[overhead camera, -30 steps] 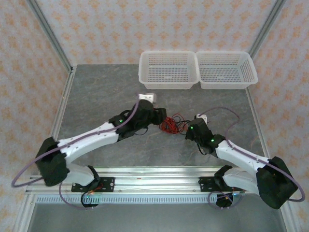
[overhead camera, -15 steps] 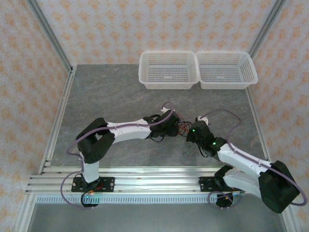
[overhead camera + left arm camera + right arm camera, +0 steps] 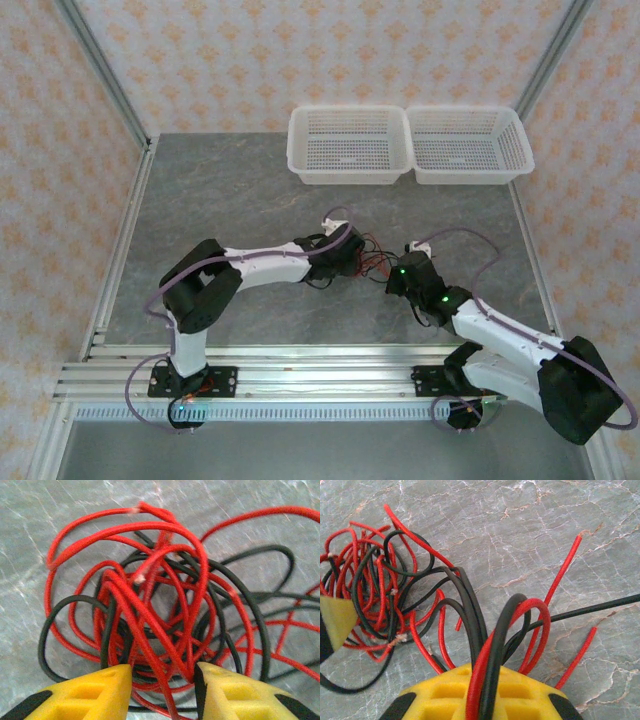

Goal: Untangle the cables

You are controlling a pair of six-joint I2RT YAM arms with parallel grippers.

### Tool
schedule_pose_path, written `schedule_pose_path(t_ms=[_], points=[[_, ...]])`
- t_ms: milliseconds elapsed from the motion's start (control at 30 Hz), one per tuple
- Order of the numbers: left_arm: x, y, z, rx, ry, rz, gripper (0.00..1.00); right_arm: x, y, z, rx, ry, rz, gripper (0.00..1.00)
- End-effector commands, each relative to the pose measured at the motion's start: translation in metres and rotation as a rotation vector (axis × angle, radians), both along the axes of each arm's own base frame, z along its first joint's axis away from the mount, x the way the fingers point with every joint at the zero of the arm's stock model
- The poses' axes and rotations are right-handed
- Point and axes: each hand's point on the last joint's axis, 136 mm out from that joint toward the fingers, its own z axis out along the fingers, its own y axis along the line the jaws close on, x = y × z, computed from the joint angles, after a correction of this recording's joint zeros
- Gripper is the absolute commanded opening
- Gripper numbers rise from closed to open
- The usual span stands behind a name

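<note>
right tool (image 3: 484,685) clenched on the cables (image 3: 165,595), left tool (image 3: 162,680) gaping

the right tool pinches one red and one black strand in its shut seam, with loops arching just ahead of its tip. the left tool stands released, yellow fingers (image 3: 100,690) apart, red strands running loose through the gap. the red-and-black tangle lies on the grey counter (image 3: 530,525), between the two tools and right at both tips.
</note>
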Motion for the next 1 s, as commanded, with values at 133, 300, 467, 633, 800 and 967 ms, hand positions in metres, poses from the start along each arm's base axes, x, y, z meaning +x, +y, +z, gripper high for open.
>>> schedule_pose_path(t_ms=[133, 300, 467, 633, 800, 967], points=[[0.019, 0.024, -0.031, 0.062, 0.017, 0.065, 0.47, 0.0, 0.0, 0.0, 0.018, -0.013, -0.006, 0.0], [0.027, 0.03, -0.034, 0.052, 0.01, 0.085, 0.41, -0.001, 0.0, -0.001, 0.016, -0.008, -0.002, 0.0], [0.031, 0.04, -0.024, 0.021, -0.014, 0.102, 0.09, 0.0, -0.001, -0.001, 0.014, -0.007, -0.011, 0.0], [0.032, 0.059, 0.006, -0.071, -0.059, 0.129, 0.0, 0.001, -0.007, -0.002, 0.006, -0.005, -0.05, 0.0], [0.021, 0.072, 0.05, -0.267, -0.097, 0.092, 0.0, 0.002, -0.015, -0.006, -0.013, 0.008, -0.107, 0.0], [0.003, 0.081, 0.086, -0.432, -0.114, 0.034, 0.0, 0.005, -0.019, -0.011, -0.033, 0.029, -0.15, 0.0]])
